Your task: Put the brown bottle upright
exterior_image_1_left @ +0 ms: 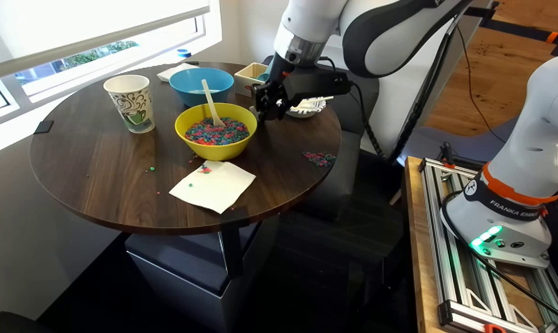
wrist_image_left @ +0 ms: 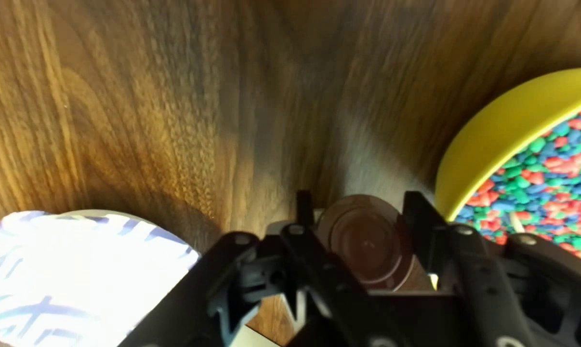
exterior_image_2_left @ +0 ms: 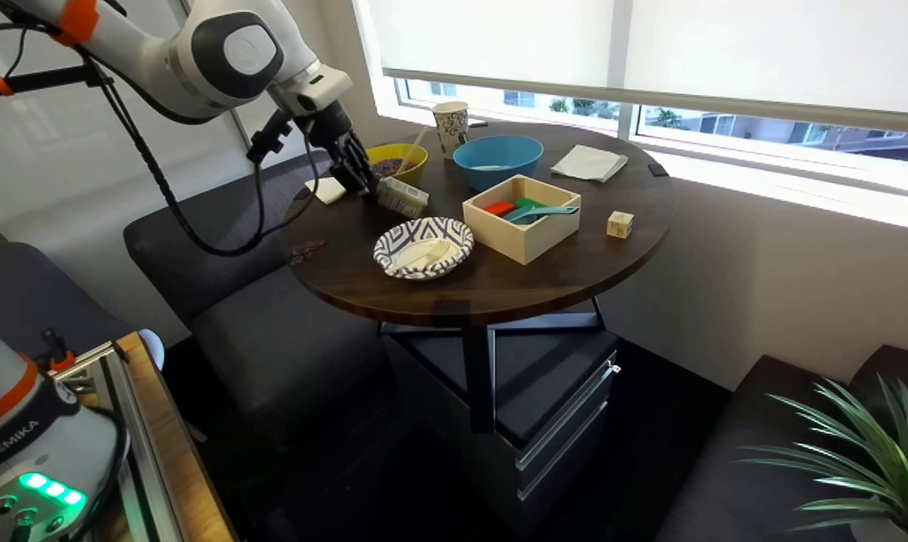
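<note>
Slim dark-brown bottle (wrist_image_left: 365, 238), one end apparently clenched in the jaws, likely so a turn can stand it up, is tilted just beside the round yellow bowl (exterior_image_1_left: 216, 151); contact with the dark wooden table (exterior_image_1_left: 98, 185) is unclear.

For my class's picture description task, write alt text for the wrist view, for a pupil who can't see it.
The brown bottle, seen end-on, is between the fingers of the gripper, below centre. A yellow bowl of coloured bits stands at right, a patterned dish at lower left. Beneath is a wooden table.
</note>
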You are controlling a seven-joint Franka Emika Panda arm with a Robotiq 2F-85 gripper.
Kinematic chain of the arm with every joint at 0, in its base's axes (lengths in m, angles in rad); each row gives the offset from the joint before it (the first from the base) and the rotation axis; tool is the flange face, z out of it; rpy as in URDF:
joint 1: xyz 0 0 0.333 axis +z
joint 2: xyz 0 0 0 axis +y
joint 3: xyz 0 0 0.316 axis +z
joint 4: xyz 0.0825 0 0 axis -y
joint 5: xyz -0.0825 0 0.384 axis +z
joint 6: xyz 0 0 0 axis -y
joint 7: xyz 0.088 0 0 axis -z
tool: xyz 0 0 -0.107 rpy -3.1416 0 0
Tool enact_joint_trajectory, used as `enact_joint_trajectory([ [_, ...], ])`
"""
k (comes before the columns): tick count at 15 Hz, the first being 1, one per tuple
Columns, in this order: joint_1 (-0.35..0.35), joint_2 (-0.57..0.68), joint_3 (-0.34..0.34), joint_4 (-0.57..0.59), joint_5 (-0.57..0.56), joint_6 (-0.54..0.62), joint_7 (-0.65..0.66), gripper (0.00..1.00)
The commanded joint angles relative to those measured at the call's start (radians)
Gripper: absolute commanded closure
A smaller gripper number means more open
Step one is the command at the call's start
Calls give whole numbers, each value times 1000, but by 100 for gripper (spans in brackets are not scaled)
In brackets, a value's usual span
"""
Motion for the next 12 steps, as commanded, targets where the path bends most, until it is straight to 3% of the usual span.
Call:
enact_joint_trajectory([
  [1, -10, -103, 25, -37, 101, -44, -104, 76],
  [7, -36, -175, 47, -35, 131, -80, -163, 76],
  [10, -21, -211, 38, -18, 236, -194, -278, 76],
  [12, -3, -232, 19, 18, 364, -325, -412, 76],
])
